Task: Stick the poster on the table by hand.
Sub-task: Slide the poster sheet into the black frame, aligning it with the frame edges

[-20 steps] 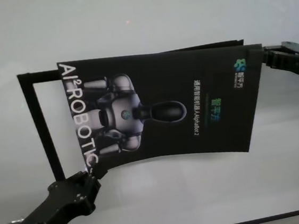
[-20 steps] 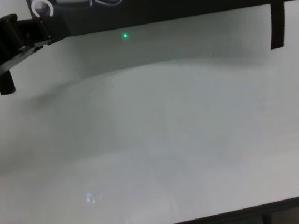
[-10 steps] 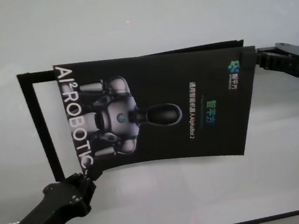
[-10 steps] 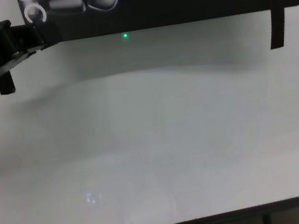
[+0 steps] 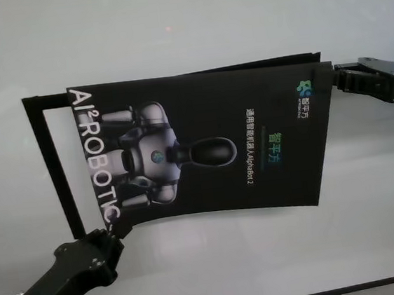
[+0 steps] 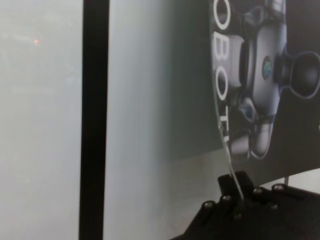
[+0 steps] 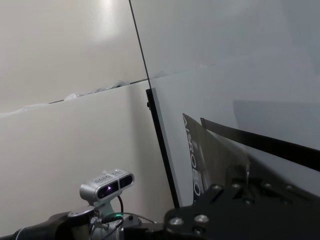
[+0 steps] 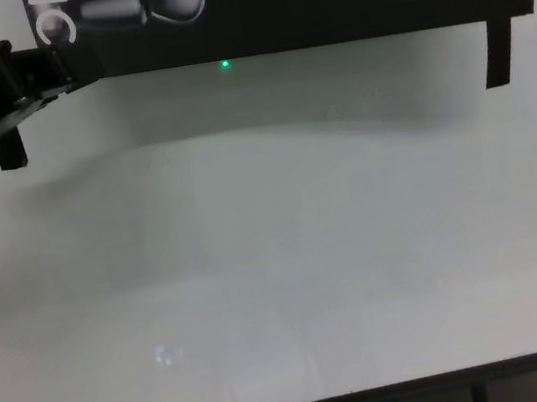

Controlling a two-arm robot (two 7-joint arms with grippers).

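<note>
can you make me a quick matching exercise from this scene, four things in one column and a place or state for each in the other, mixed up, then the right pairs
Things:
1. poster
2. left gripper
3. right gripper
4. black frame strips

Places or states:
A. pinching the poster's near left corner, by the white letters
B. lying flat on the white table, partly covered
C. held by two opposite corners, its near edge casting a shadow on the table
D. gripping the poster's far right corner, near the small logo

Pairs: 1-C, 2-A, 3-D, 4-B
</note>
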